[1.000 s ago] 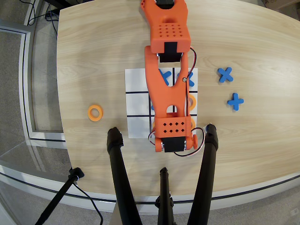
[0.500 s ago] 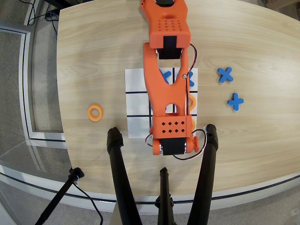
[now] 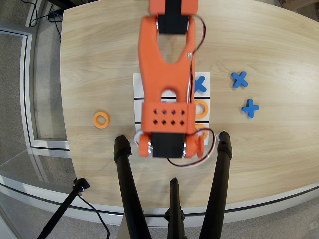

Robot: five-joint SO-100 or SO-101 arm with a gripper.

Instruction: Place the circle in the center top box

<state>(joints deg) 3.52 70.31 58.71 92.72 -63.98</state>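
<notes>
My orange arm reaches down the overhead view from the top and covers most of the white 3x3 board [image 3: 138, 84]. The gripper [image 3: 172, 147] hangs over the board's lower edge; its fingertips are hidden beneath the wrist, so I cannot tell whether it is open or shut. One orange ring [image 3: 201, 108] lies in the board's right middle cell. Another ring [image 3: 203, 132] shows partly in the lower right cell, right beside the gripper. A third ring [image 3: 101, 119] lies on the table left of the board. The board's middle column, with the center top box, is hidden under the arm.
A blue cross [image 3: 200, 83] lies in the board's upper right cell. Two more blue crosses [image 3: 239, 78] [image 3: 250, 107] lie on the wooden table right of the board. Black stand legs [image 3: 124, 184] [image 3: 220, 174] rise at the table's near edge.
</notes>
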